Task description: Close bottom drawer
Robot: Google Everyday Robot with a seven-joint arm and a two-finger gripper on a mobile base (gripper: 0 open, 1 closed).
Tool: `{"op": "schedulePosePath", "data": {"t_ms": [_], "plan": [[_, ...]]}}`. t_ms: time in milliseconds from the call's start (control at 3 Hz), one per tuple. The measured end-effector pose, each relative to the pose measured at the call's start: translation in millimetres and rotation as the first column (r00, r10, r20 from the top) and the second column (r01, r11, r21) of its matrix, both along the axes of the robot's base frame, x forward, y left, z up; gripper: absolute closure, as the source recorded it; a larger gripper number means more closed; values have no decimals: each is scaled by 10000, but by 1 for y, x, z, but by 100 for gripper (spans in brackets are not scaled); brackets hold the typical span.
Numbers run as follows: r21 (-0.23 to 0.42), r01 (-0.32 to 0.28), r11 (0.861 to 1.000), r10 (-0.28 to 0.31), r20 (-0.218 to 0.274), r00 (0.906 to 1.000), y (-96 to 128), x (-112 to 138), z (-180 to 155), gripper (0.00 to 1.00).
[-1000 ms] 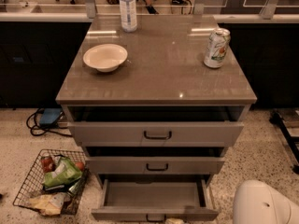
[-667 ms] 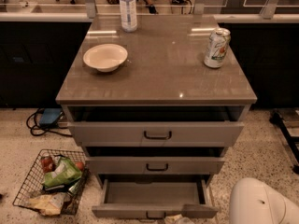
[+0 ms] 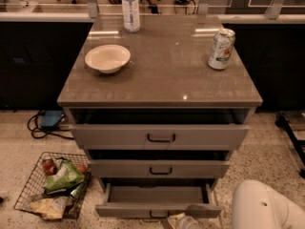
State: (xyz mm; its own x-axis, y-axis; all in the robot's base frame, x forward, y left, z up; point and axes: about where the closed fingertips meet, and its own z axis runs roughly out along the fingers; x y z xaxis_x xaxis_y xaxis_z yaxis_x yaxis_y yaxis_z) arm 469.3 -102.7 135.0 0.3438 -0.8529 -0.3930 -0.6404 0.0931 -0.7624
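One cabinet [image 3: 159, 87] carries three grey-beige drawers: one top drawer [image 3: 109, 136], one middle drawer [image 3: 114, 168] and one bottom drawer [image 3: 124, 209]. Each front bears one black bar handle [image 3: 161, 138], making three handles in all. On the cabinet's top stand three things, one of each kind: one white bowl [image 3: 107, 58], one clear bottle [image 3: 130, 7] and one drink can [image 3: 221, 49]. On the floor to the left lies one wire basket [image 3: 28, 194] holding several packets [image 3: 62, 178], too jumbled to count, while one gripper [image 3: 183, 222] shows at the lower edge, just in front of the bottom drawer, beside one white rounded arm shell [image 3: 267, 206].
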Motion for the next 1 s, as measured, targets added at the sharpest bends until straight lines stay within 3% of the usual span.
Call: {"op": "schedulePosePath", "data": {"t_ms": [1000], "plan": [[-2,-2,10000,2,3,10000,1,-5,0,100]]}}
